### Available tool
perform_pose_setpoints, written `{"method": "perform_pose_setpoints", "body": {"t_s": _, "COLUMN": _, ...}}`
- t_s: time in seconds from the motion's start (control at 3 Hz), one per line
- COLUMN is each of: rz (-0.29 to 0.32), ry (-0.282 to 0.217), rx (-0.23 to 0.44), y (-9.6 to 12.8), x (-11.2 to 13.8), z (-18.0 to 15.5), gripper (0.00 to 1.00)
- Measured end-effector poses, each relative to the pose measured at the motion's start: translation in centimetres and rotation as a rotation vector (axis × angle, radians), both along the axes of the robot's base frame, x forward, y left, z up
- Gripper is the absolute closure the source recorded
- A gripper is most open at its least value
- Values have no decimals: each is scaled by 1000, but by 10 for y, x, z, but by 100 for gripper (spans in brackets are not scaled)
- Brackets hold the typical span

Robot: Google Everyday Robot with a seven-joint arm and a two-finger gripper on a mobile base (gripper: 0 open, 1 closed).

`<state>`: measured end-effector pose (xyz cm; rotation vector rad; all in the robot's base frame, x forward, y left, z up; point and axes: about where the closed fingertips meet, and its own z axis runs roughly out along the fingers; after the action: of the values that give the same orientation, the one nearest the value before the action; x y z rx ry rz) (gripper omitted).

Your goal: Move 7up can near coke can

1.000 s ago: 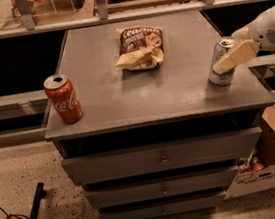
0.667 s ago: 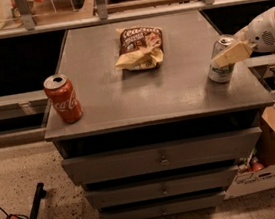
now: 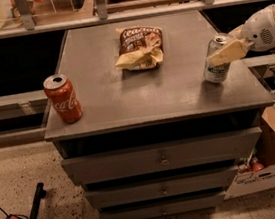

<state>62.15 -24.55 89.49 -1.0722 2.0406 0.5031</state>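
**Get a firm hold on the 7up can before carrying it left**

The claw (image 3: pixel 224 50) reaches in from the right edge of the worktop (image 3: pixel 176 99) and lies across the upper part of the 7up can (image 3: pixel 215 71). Whether it is pinching the can or only resting against it, I cannot tell. The can stands near the right rim and looks slightly tilted.

In my judgement the step in hand is securing the grasp. That calls for a hold centred on the can's body, not its top, then a lift straight up before any sideways travel, so the can does not tip.

A crumpled snack bag (image 3: pixel 139 48) lies toward the back, left of the claw. The coke can (image 3: pixel 63 98) stands upright at the front left corner, well apart from the 7up can. A path along the front would pass clear of the bag.
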Motion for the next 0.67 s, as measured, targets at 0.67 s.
{"method": "perform_pose_setpoints", "body": {"t_s": 0.67, "rz": 251, "ry": -35, "rx": -39, "y": 102, "x": -19, "z": 25, "gripper": 100}}
